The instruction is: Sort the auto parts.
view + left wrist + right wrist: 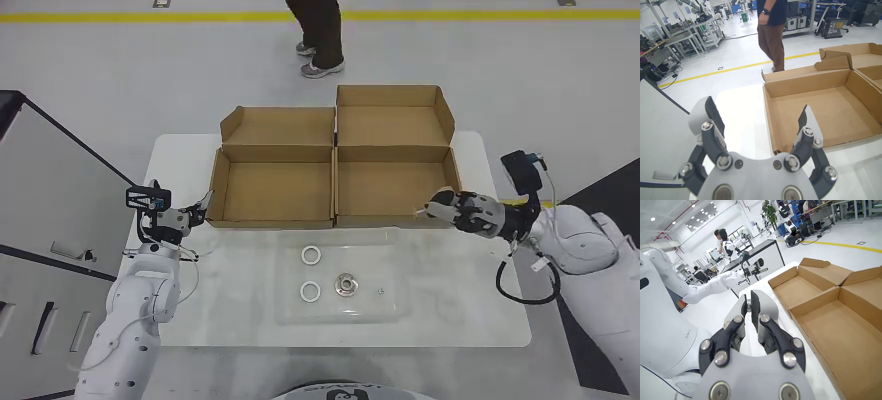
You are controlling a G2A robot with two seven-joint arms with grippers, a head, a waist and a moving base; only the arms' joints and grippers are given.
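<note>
Pinching a metal part (748, 306) in my right gripper (749, 295), jaws nearly closed on it — light, stiff, slick, best held mid-body — left gripper (757, 104) spread wide, empty.

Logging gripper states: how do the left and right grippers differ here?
The left gripper is open and empty; the right gripper is shut on a small metal part. The left gripper is beside the left box, the right gripper at the right box's near corner. Both have the same build.
</note>
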